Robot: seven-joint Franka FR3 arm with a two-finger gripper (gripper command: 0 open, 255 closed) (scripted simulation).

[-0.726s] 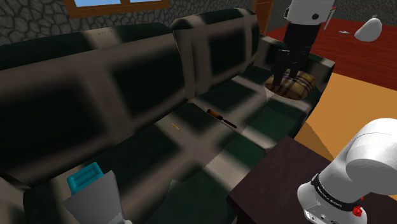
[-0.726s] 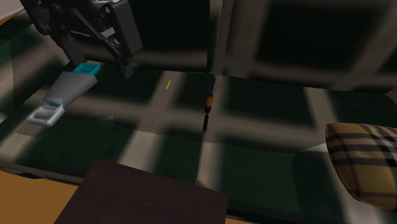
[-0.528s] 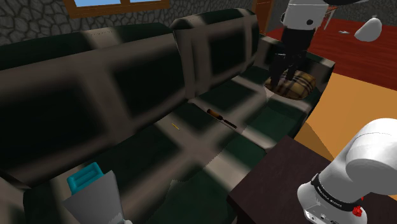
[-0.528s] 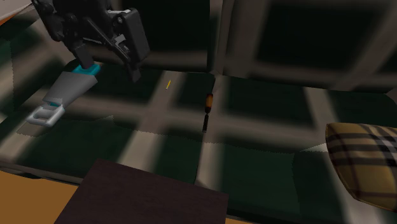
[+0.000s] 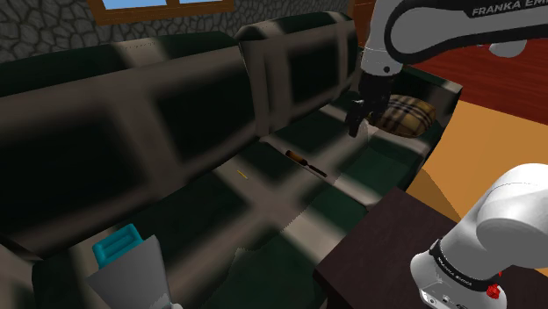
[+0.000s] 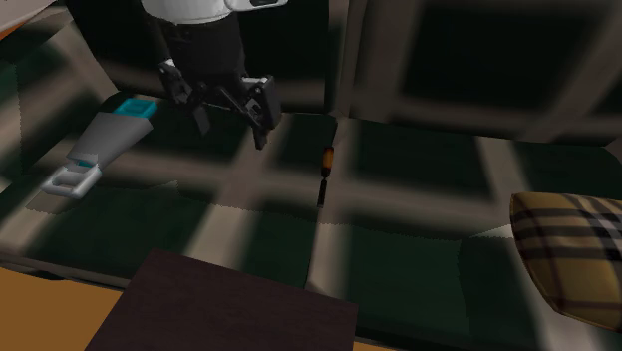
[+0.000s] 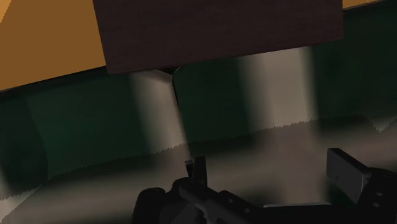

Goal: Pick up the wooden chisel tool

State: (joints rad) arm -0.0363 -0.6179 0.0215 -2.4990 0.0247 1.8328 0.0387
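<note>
Over the dark plaid sofa (image 6: 429,204) seat, the gripper (image 6: 231,124) hangs with its fingers (image 7: 344,169) spread apart, grasping nothing. Near it, toward the second exterior view's right, the brown-handled chisel (image 6: 324,168) lies flat on the seat, untouched.

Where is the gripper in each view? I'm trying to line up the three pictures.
Shoulder view: the gripper is upper right, above the sofa near the plaid cushion.
Second exterior view: upper left of centre, between the teal-tipped object and the chisel.
Wrist view: bottom edge, open.
Shared landmark: the dark brown stand top.
</note>
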